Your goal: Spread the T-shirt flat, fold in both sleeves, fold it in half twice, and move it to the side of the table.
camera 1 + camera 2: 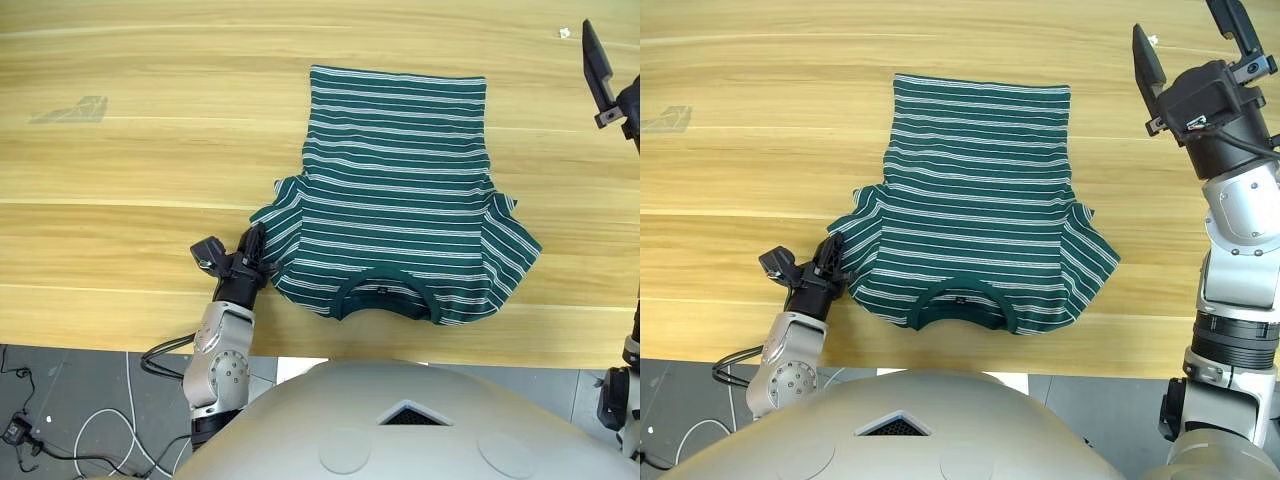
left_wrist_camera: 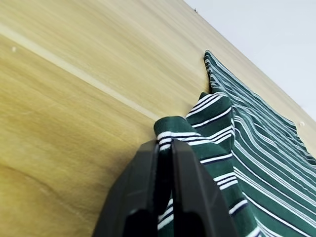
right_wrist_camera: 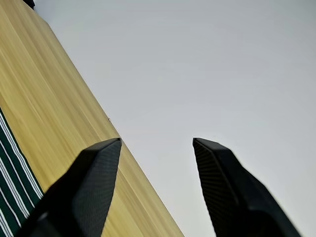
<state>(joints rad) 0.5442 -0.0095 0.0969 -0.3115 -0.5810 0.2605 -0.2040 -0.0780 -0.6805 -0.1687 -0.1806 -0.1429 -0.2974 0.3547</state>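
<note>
A dark green T-shirt with white stripes [image 1: 395,190] lies on the wooden table [image 1: 120,220], collar toward me and hem at the far side. Both short sleeves stick out from the body. My left gripper [image 1: 257,250] is at the left sleeve [image 2: 212,111] near the table's front edge. It is shut on the sleeve's hem, and the striped cloth shows pinched between its fingers [image 2: 148,187]. My right gripper [image 1: 1190,40] hangs high above the table's right side, clear of the shirt. It is open, with nothing between its fingers [image 3: 94,173].
A small white scrap [image 1: 564,33] lies at the table's far right. A grey mark [image 1: 75,108] is on the wood at the left. Bare table lies to the left of the shirt. Cables [image 1: 60,425] lie on the floor below the front edge.
</note>
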